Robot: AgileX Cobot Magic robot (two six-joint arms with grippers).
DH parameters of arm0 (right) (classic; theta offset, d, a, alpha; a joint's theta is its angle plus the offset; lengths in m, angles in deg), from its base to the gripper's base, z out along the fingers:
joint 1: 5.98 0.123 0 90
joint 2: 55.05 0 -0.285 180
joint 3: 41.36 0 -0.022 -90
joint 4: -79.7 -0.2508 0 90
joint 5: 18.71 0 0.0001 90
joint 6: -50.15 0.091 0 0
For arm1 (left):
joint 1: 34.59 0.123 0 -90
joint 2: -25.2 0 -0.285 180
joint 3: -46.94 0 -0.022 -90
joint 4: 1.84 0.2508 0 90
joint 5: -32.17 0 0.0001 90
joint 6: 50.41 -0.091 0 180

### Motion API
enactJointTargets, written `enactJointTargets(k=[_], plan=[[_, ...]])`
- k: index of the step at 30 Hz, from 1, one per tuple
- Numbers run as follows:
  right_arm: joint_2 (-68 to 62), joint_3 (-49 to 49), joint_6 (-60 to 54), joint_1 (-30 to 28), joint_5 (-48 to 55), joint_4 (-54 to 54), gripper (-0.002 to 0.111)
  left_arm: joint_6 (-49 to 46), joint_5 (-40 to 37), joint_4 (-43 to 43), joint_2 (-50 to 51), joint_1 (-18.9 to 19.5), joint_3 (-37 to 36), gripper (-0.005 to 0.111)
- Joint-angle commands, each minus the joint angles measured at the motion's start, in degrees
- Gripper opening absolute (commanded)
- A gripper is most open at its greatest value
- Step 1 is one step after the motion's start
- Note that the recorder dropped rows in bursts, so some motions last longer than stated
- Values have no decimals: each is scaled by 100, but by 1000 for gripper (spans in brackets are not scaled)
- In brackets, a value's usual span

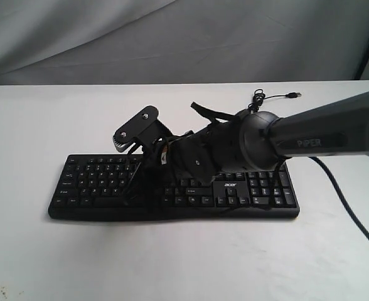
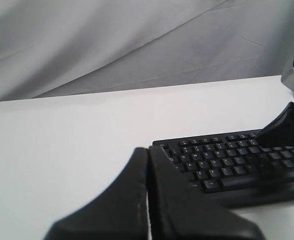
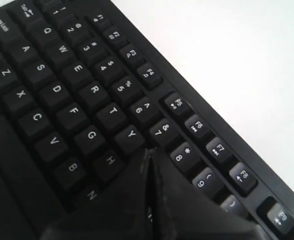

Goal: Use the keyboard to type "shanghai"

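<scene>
Fingers (image 3: 122, 197) pinched together on the right gripper (image 3: 148, 154), tip between Y key (image 3: 132, 134) and H key (image 3: 110, 160) of the keyboard (image 3: 62, 95) (left gripper (image 2: 148, 152) closed too, off its left end); straddling risks pressing both.

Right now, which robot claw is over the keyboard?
The right gripper: its shut tip hangs over the wide black plastic keyboard, near its H key. The left gripper is beside it, over white table.
</scene>
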Motion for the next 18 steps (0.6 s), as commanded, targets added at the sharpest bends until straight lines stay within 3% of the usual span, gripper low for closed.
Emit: enactJointTargets(k=[1, 18], plan=[[-56, -80, -31, -12, 103, -50, 0, 16, 28, 4, -20, -20, -25, 0], [-100, -80, -120, -166, 192, -33, 0, 16, 28, 4, -20, -20, -25, 0]])
